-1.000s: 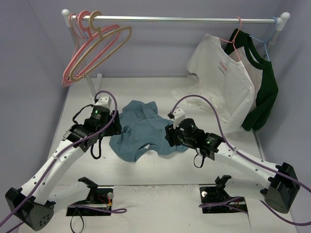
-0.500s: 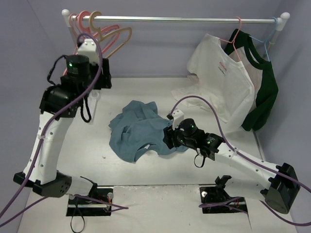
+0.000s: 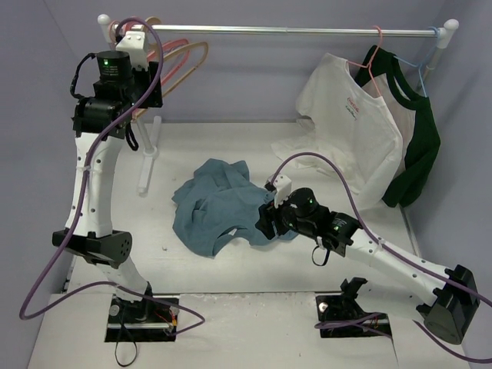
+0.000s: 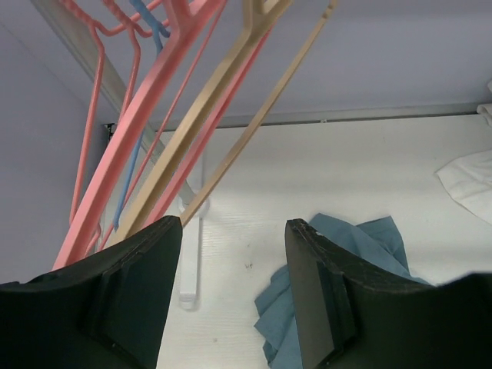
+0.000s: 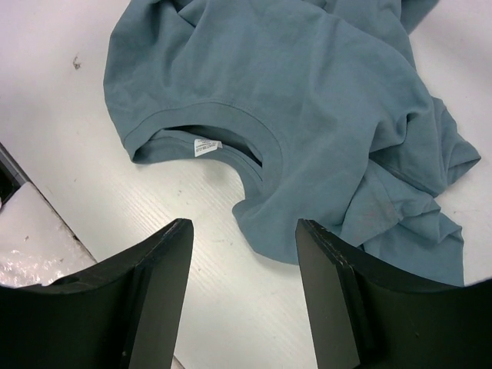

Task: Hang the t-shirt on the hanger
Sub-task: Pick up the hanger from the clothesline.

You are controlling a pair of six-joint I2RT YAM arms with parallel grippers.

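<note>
Right pincer gapes empty just above the t-shirt; left pincer gapes empty beside the hanger.

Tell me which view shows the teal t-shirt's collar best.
The right wrist view: the t-shirt fills it, with the collar and label plain. The top view shows the whole crumpled t-shirt, but small; the left wrist view catches only an edge.

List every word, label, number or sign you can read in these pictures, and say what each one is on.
No text here is legible enough to quote.
Red print on the chest of the white shirt: too small to read.
White neck tag inside the collar of the teal t-shirt: blurred, unreadable.
Nothing else shows any writing.
</note>
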